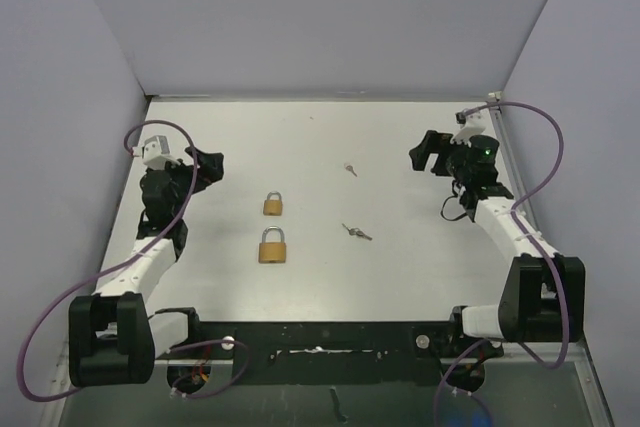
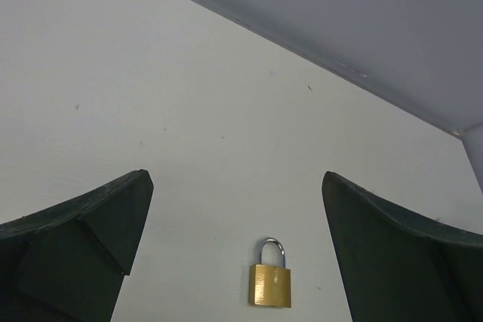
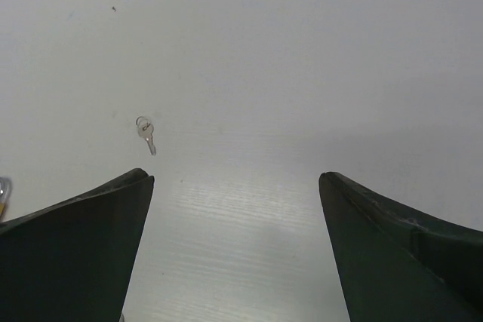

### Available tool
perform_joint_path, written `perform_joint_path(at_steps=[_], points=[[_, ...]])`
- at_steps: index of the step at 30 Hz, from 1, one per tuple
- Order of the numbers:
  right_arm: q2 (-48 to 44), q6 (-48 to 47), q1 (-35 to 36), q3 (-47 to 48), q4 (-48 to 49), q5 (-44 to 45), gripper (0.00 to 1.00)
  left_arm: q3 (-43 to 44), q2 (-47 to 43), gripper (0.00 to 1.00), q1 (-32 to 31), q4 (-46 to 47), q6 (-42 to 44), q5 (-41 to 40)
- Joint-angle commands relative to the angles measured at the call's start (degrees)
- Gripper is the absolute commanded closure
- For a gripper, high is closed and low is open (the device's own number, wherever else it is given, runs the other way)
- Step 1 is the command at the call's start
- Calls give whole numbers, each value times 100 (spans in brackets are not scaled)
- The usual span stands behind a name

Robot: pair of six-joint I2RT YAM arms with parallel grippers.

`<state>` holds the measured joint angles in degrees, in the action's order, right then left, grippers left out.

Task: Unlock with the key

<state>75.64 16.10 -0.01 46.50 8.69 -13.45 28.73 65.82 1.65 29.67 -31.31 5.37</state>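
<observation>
Both sets of jaws were wide open and empty. The left gripper (image 1: 212,168) hung over the left side of the table (image 1: 400,277). The right gripper (image 1: 420,155) was by the right edge, toward the far right corner.

Two brass locks lay flat left of centre, the far padlock (image 1: 273,204) and the near padlock (image 1: 273,247), close together but not touching. There were two keys to their right, the far key (image 1: 350,169) and the near key (image 1: 356,232), both apart from the locks. The left wrist view framed one lock, probably the far padlock (image 2: 271,277). The right wrist view framed what was probably the far key (image 3: 146,132).

Handling guess:
- **Keys:** Thin, light, rigid metal lying flat, so they're hard to pinch off the surface and likely to skate. Take one by the bow, leaving the blade free.
- **Padlocks:** Dense, stiff and smooth. Clamp one across the brass body, not the shackle, with the keyway left exposed. It'll slide or twist under insertion force unless held.

Room looked fine, with open surface all round the parts. Walls closed in the left, right and far edges, and the right arm sat closest to one.
</observation>
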Motion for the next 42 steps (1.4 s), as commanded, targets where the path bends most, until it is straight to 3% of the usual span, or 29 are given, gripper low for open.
perform_joint_path(at_steps=[1, 5, 9, 14, 21, 27, 42], points=[[170, 256, 61, 322, -357, -607, 2, 266, 74, 2, 28, -178, -364, 449], [340, -33, 308, 605, -809, -265, 2, 481, 241, 2, 9, -535, -355, 823], [1257, -604, 1358, 1605, -1670, 575, 1, 650, 402, 2, -189, -833, -229, 886], [2700, -661, 1844, 2934, -2285, 558, 11, 984, 660, 4, -649, -1334, -99, 694], [3944, -750, 2098, 4106, -2692, 661, 24, 1486, 836, 14, -1121, -1941, 132, 686], [4462, -749, 2152, 4483, -2673, 548, 32, 1586, 803, 16, -1280, -2121, 172, 619], [5123, -805, 2354, 5115, -2800, 415, 40, 1601, 740, 15, -1386, -2378, 334, 404]])
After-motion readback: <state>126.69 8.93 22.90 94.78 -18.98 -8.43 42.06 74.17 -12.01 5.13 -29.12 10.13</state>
